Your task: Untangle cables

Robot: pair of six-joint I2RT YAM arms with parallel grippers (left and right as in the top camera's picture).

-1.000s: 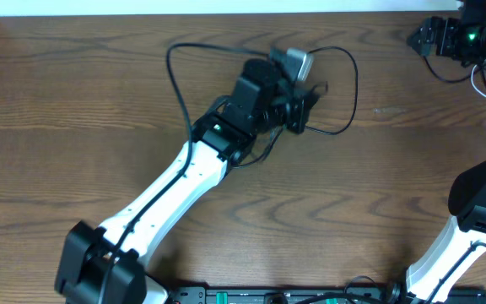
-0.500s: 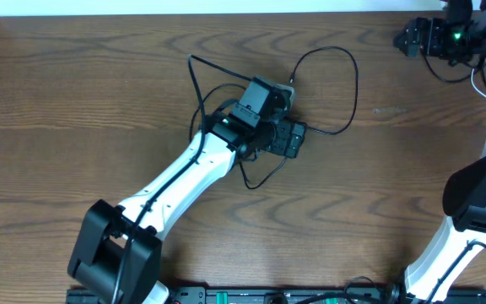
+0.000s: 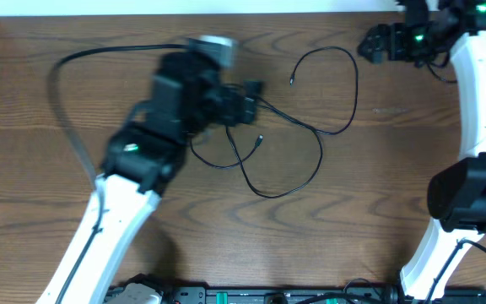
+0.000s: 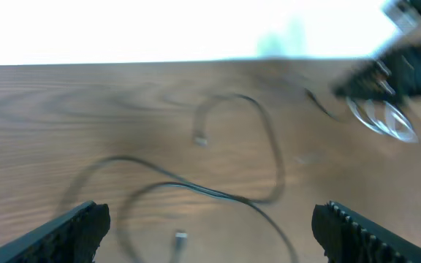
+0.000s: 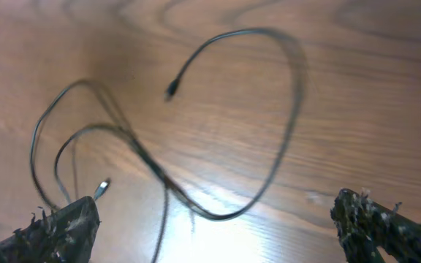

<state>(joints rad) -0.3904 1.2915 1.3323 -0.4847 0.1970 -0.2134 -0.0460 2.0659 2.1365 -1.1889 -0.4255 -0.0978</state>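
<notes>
Cables (image 3: 302, 125) lie in loose crossing loops on the tabletop (image 3: 378, 211), just beside the left tool (image 4: 210, 225) and close to the right tool (image 5: 218, 215). Both tools are spread wide and hold nothing. We judge the cords thin, light and limp, likely to drag their neighbours, so we would pinch one near a free plug end (image 3: 292, 82), away from the crossing.

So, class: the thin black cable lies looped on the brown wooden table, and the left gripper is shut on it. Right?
No: the left gripper is open, fingers wide apart above the thin black cable, as the left wrist view shows. It does lie looped on the brown wooden table.
</notes>
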